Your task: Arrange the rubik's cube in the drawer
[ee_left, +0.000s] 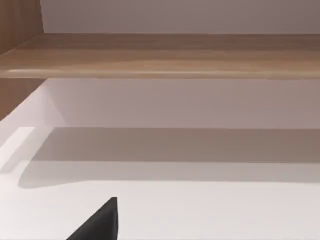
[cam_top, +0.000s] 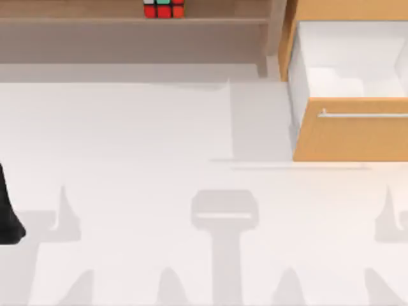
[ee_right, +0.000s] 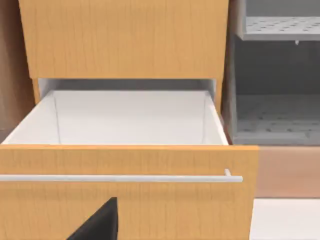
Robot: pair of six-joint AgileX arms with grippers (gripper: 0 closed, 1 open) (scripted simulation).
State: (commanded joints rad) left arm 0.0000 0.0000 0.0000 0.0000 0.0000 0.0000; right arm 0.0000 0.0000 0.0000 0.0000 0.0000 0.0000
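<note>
The rubik's cube (cam_top: 163, 9) sits on the long brown wooden shelf (cam_top: 127, 25) at the back of the table, left of centre. At the back right, the drawer (cam_top: 349, 131) is pulled out, showing white inner walls and nothing inside. A silver bar handle (cam_top: 363, 115) crosses its front. My left arm is a dark shape (cam_top: 9, 217) at the table's left edge, far from the cube. A dark part of the left gripper (ee_left: 100, 222) faces the shelf board (ee_left: 160, 55). A dark part of the right gripper (ee_right: 100, 222) hangs just in front of the drawer front (ee_right: 125, 205).
A shelf upright (cam_top: 275, 32) stands between the shelf and the drawer cabinet (ee_right: 125, 40). Grey perforated racks (ee_right: 277, 115) lie beside the cabinet in the right wrist view. White tabletop (cam_top: 159, 140) stretches in front of the shelf and the drawer.
</note>
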